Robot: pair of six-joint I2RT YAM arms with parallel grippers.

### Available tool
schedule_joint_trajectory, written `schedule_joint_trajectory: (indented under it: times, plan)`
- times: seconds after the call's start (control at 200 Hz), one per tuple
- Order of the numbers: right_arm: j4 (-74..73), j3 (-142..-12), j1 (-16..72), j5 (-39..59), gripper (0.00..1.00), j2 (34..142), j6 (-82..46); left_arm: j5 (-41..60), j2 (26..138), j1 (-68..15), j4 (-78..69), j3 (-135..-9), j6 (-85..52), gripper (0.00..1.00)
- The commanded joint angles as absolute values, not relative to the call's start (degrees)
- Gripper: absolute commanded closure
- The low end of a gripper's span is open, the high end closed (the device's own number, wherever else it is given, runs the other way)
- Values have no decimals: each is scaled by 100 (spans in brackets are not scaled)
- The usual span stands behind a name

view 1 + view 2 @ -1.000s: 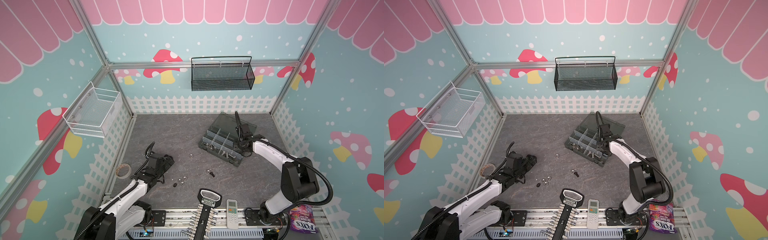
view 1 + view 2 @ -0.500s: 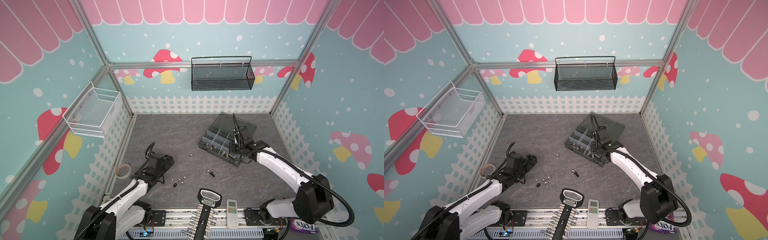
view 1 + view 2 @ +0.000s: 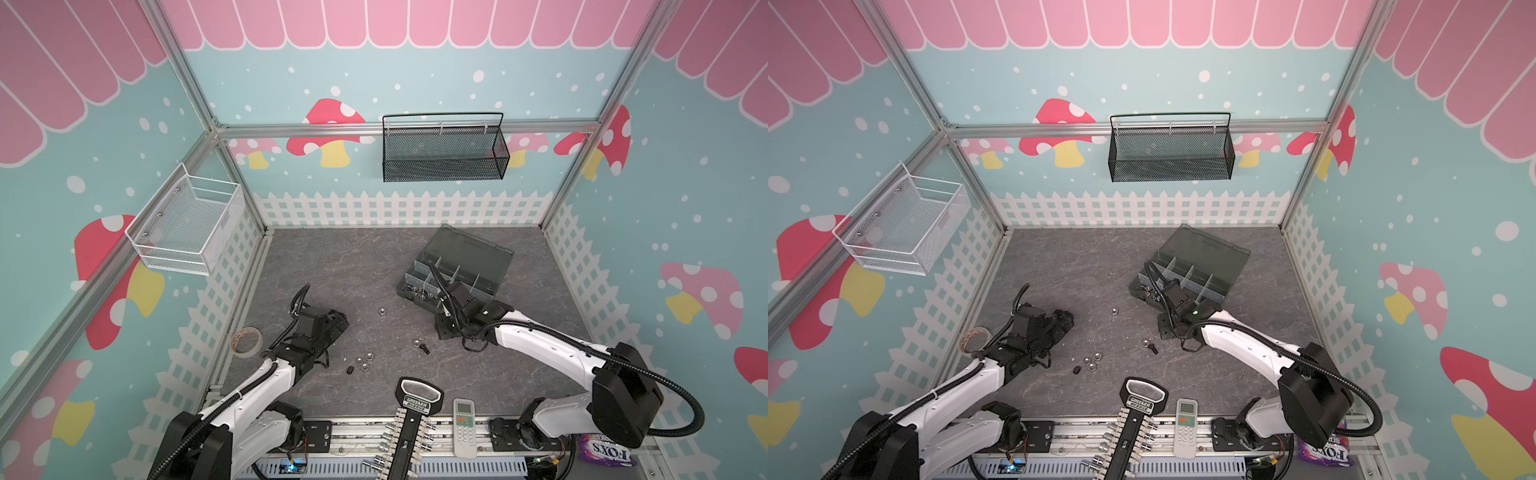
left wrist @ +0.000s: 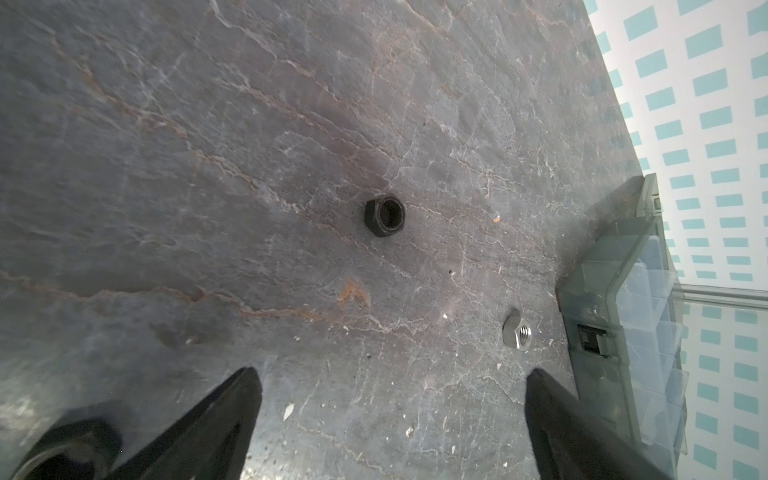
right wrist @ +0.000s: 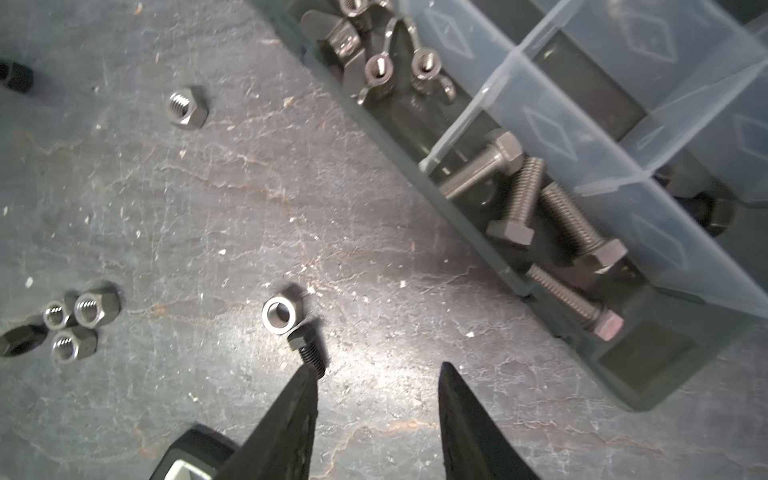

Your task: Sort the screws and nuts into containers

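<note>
The right fingers stand parted with nothing between them, their tips low over the table just in front of the organiser box. A second ago we saw them reaching over the box's compartments. They have since drawn back toward the front, and the right arm's elbow has swung out and down to the right. That arm now stretches low across the table, wrist bent toward the surface. The fingertips are still a little way above and away from a black screw, which lies next to a silver nut. Silver screws lie in a compartment along the box's near edge, with wing nuts in the one beside it.

The left fingers are spread wide and empty, and we see no change in them or their arm. That arm lies low on the left, pointing toward the box, with a black nut ahead of its tips. A cluster of silver nuts rests between the two arms.
</note>
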State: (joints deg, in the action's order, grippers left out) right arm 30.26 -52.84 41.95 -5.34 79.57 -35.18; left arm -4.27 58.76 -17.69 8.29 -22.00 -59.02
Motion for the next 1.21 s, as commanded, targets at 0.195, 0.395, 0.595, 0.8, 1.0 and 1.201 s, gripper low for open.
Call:
schedule_joint_trajectory:
  times: [0.195,0.395,0.595,0.8,1.0,1.201]
  plan:
    - [2874,-5177,4781,-132,59,8552,-3569,-475,5869,-1737,805,-2152,-6077,0]
    - [2874,-5220,4931,-131,65,8930,-3488,-453,5919,-1739,796,-2169,-6075,0]
    - [2832,-5267,4944,-219,68,9190,-3453,-449,5937,-1743,782,-2131,-6091,0]
    - [2828,-5329,4948,-254,71,9443,-3395,-449,5938,-1738,782,-2127,-6083,0]
    - [2838,-5389,4949,-316,74,9601,-3394,-454,5947,-1735,773,-2127,-6084,0]
    - [2900,-5466,4948,-472,76,9763,-3419,-462,5940,-1737,773,-2113,-6083,0]
